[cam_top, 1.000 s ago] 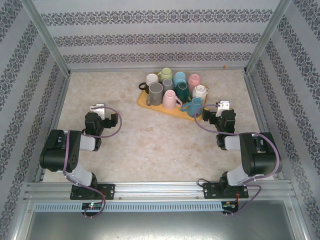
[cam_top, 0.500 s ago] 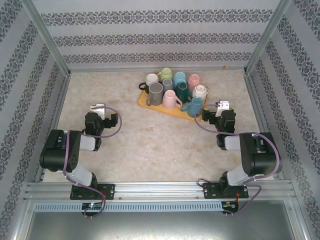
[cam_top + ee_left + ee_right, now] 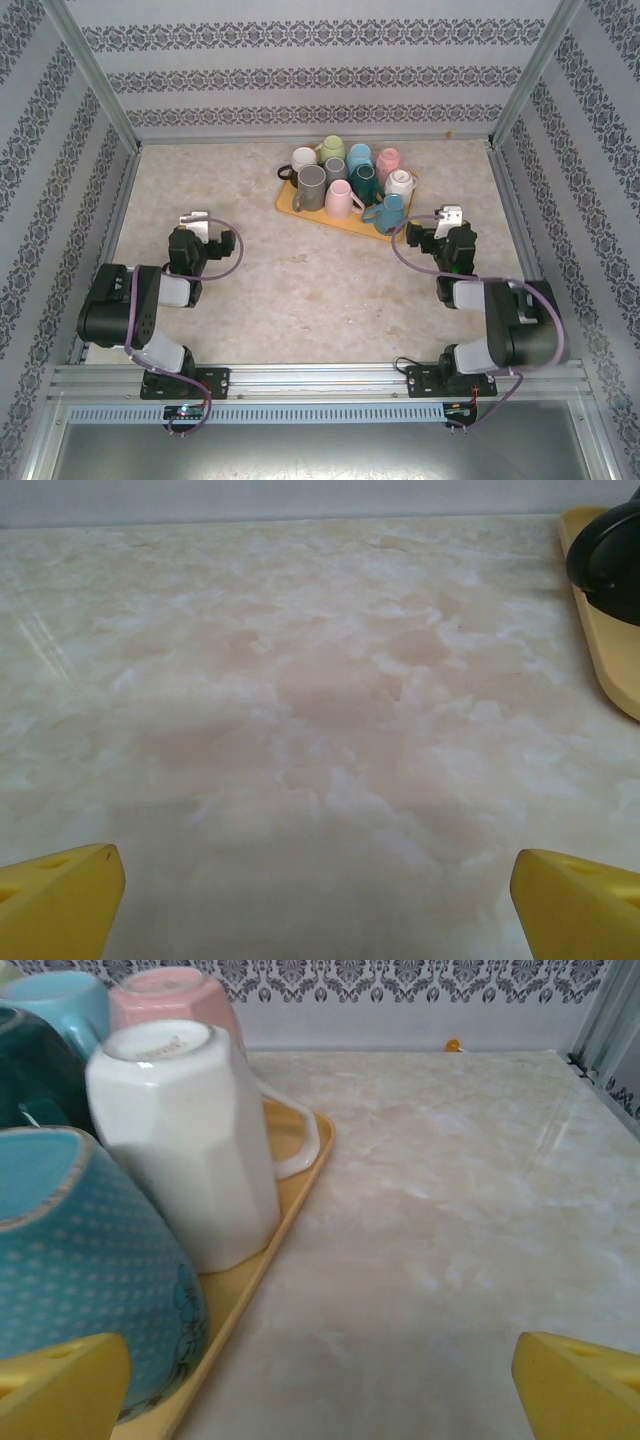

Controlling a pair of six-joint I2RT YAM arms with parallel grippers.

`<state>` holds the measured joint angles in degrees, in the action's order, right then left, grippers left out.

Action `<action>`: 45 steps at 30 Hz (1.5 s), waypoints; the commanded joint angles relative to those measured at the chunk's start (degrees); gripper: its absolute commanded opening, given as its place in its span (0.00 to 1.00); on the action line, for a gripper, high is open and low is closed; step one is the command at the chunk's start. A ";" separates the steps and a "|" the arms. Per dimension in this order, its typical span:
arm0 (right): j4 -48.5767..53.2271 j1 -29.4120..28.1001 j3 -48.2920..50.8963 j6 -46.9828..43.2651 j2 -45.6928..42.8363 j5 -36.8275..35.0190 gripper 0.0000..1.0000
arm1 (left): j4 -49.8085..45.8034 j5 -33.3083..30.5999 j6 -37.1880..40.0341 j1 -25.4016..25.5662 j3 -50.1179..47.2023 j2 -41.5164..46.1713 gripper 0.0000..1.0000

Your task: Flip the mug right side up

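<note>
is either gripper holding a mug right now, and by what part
Nothing is held. The left gripper and the right gripper are both open and empty.

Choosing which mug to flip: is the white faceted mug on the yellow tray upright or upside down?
Upside down: the white faceted mug has its marked base facing up.

The left arm (image 3: 130, 310) and right arm (image 3: 512, 322) crouch folded, elbows drawn back, wrists low and pointing forward. The left fingers (image 3: 60, 895) are spread wide apart; the right fingers (image 3: 575, 1385) stand equally wide.
</note>
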<state>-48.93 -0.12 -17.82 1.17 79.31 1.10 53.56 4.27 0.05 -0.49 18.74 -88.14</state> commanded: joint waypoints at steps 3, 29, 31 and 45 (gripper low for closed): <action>13.06 -2.90 -0.90 1.73 -20.67 -0.89 0.98 | -6.19 -3.43 0.89 0.93 -0.41 14.45 1.00; 92.11 -37.74 -49.52 24.27 -27.96 -19.13 0.98 | -104.72 -20.21 -23.33 44.50 47.92 23.29 1.00; 91.03 -30.30 -49.48 26.53 -25.66 -10.41 0.98 | -98.57 -16.43 -23.67 42.44 45.76 23.36 1.00; 89.40 -27.39 -57.63 33.85 -4.20 -12.77 0.98 | -64.99 -4.65 -16.17 30.60 41.19 12.09 1.00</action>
<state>44.49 -27.86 -74.96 35.46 75.31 -13.32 -20.03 -5.15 -22.57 30.63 56.36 -71.77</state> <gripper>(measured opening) 0.978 0.997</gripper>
